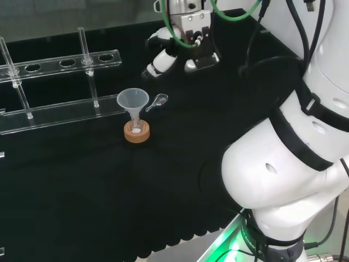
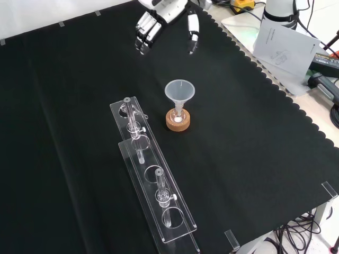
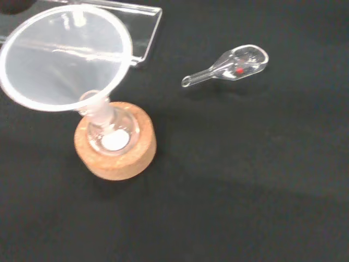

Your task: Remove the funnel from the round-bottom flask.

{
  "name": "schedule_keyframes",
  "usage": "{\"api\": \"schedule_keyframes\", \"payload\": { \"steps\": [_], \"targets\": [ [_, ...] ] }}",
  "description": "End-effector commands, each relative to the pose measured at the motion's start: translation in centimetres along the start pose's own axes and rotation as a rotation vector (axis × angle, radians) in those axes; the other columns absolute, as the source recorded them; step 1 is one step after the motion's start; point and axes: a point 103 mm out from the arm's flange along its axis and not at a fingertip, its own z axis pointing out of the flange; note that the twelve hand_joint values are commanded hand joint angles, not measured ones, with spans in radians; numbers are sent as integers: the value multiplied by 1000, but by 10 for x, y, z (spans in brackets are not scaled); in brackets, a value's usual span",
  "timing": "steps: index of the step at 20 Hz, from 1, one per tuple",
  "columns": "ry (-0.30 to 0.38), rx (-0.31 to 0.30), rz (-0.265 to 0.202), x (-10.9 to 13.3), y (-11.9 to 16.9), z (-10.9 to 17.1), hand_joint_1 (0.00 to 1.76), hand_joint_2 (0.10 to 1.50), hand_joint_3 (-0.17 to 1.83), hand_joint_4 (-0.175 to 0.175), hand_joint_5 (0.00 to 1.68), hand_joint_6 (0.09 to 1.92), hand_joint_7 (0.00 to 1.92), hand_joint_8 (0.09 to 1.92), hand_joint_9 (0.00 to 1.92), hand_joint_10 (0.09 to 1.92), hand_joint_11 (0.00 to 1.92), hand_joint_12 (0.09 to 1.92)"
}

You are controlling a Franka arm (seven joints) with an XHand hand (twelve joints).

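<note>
A: Where does the funnel [image 1: 132, 101] stand?

B: Its stem sits in the neck of the round-bottom flask [image 1: 136, 128], which rests on a cork ring [image 1: 136, 134] near the middle of the black surface [image 1: 109, 207]. In the wrist view the wide mouth of the funnel [image 3: 65, 54] leans a little over the flask [image 3: 110, 132]; something white lies at the flask's bottom.

A: And the hand?

B: In the head view the hand [image 1: 180, 52] hangs at about 1 o'clock from the funnel, well apart from it. In the front view the hand [image 2: 167, 21] lies at about 12 o'clock from the funnel [image 2: 179, 92]. Its fingers [image 2: 145, 32] are spread apart and nearly straight, holding nothing.

A: What else lies near?

B: A small clear glass piece [image 1: 159, 101] on its side, just beside the funnel at 3 o'clock in the head view. A clear tube rack [image 1: 60, 87] stands at 9 o'clock.
</note>
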Motion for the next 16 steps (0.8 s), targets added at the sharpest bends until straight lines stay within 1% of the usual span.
{"api": "schedule_keyframes", "payload": {
  "steps": [1,5,11,16],
  "targets": [
    [-24,23,-12,27,0,10,525,677,279,-23,145,87,0,465,129,793,173,1514],
    [-34,26,-27,39,2,15,531,678,272,-24,143,87,0,469,141,800,187,1517],
    [-93,51,-38,53,8,27,539,678,258,-25,140,87,0,460,143,804,233,1517],
    [-122,61,-52,63,13,36,554,677,248,-26,128,87,0,448,148,807,242,1512]
  ]
}}
